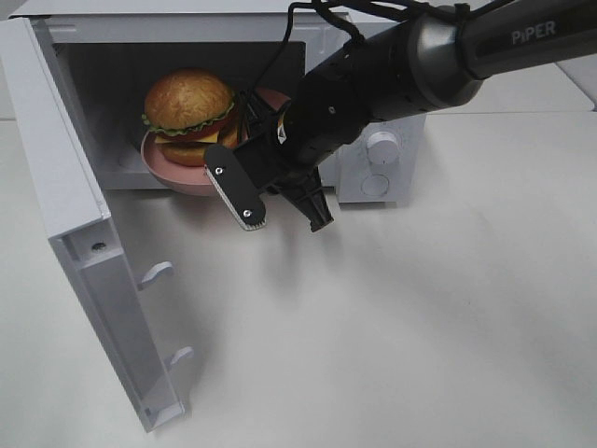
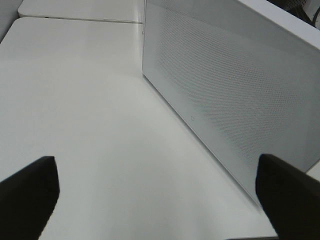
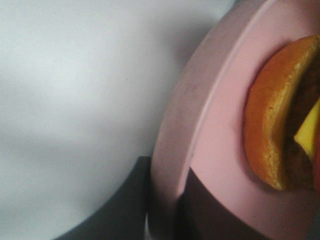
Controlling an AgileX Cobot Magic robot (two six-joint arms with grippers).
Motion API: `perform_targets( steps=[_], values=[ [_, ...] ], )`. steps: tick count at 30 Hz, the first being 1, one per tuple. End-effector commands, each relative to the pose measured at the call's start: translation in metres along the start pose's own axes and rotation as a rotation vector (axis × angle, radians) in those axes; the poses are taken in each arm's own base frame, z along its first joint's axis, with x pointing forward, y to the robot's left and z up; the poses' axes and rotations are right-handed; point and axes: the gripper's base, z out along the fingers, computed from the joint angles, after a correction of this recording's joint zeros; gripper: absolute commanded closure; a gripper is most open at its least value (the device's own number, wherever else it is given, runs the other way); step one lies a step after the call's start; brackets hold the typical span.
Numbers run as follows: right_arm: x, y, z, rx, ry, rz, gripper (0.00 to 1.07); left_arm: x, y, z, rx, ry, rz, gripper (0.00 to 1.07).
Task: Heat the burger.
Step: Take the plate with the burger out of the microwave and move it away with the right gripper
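Where the white counter [image 1: 420, 317] lies nearest the camera, the microwave's door [image 1: 89, 252] is seen swung fully open, hinged at the microwave's left side, with two latch hooks standing out from its inner face. Behind the door's far edge, at the mouth of the microwave [image 1: 373, 149], the right pincer [image 1: 280, 168] is seen closed on the near rim of the pink plate [image 1: 173, 168]; in the right wrist view the rim is pinched between two dark fingers [image 3: 210, 215], one above and one below it. The right arm [image 1: 448, 51] is stretched in from the microwave's right side, sloping down toward the cavity, its wrist turned so that a flat black plate with a ribbed edge faces the camera. The word "PiPER" is printed in white on the arm's dark sleeve. The burger [image 1: 189, 117] is carried on the plate, just inside the microwave's cavity toward its left wall. Two round white knobs are set on the microwave's front panel, right of the cavity. The left pincer [image 2: 160, 200] is held wide open and empty, beside the microwave's open door.
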Motion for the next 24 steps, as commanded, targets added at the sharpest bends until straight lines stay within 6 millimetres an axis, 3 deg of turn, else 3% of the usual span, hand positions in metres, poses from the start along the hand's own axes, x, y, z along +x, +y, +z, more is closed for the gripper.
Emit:
perform_targets(
  steps=[1,12,24],
  values=[
    [-0.003,-0.009,-0.024,0.108,-0.019,-0.022,1.07,0.000,0.000,0.000,-0.004,-0.010,-0.003,0.06],
    [-0.015,-0.001,-0.046,0.116,-0.041,-0.042,1.07,0.000,0.000,0.000,-0.004,-0.010,-0.003,0.06],
    [-0.015,0.027,-0.077,0.115,-0.057,-0.029,1.07,0.000,0.000,0.000,-0.004,-0.010,-0.003,0.06]
  ],
)
